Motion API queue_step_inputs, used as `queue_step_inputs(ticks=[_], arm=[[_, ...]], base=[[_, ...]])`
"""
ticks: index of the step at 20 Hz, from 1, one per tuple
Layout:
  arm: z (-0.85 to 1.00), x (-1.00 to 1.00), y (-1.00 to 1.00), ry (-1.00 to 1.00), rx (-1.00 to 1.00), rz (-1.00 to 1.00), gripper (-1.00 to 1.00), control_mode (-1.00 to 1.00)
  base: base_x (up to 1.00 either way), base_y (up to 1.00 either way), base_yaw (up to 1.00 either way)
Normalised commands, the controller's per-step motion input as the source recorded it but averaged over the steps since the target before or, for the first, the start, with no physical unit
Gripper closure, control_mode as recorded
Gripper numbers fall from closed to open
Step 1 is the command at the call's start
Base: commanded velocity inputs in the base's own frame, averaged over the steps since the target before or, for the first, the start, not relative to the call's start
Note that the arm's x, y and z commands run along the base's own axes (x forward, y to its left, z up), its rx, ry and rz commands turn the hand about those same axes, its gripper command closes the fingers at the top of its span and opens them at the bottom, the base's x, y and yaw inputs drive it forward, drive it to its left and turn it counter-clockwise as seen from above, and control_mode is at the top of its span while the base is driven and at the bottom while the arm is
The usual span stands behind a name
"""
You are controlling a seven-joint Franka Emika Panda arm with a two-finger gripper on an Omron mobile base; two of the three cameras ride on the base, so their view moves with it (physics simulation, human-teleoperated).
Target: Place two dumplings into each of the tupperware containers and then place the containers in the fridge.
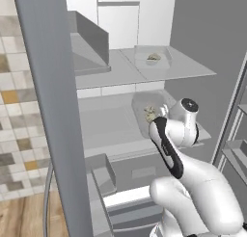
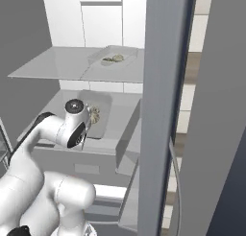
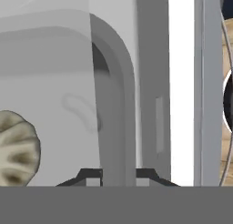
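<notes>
My gripper (image 3: 118, 174) is closed on the rim of a tupperware container (image 1: 144, 116) that sits on the middle shelf of the open fridge (image 1: 190, 29), the wall pinched between my two dark fingertips (image 3: 92, 175). Dumplings (image 1: 150, 113) lie inside this container. A second tupperware container (image 1: 152, 57), also holding dumplings, rests on the shelf (image 1: 193, 67) above.

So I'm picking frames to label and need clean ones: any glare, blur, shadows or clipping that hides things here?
Left base view: flat, even rendered light, no glare; the fridge door edge blocks the left part. Right base view: soft-edged, the upper container translucent, its dumplings small. Hand view: very close, one dumpling cut by the frame edge, the lower container wall between the hand fingertips, faint shading only.
</notes>
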Motion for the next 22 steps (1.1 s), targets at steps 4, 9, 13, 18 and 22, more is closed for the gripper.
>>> queue_step_inputs(ticks=[4,9,13,18,22], arm=[[-0.55,0.66,0.10,0.01,0.00,0.00,1.00,-1.00],[-0.32,0.45,0.07,0.02,0.00,0.00,1.00,-1.00],[-0.16,0.51,0.00,0.00,0.00,0.00,1.00,-1.00],[-0.13,0.21,0.00,-0.01,0.00,0.00,1.00,-1.00],[-0.07,0.16,0.00,0.00,0.00,0.00,1.00,-1.00]], base=[[0.00,0.00,0.00],[0.00,0.00,0.00],[0.00,0.00,0.00],[0.00,0.00,0.00],[0.00,0.00,0.00]])
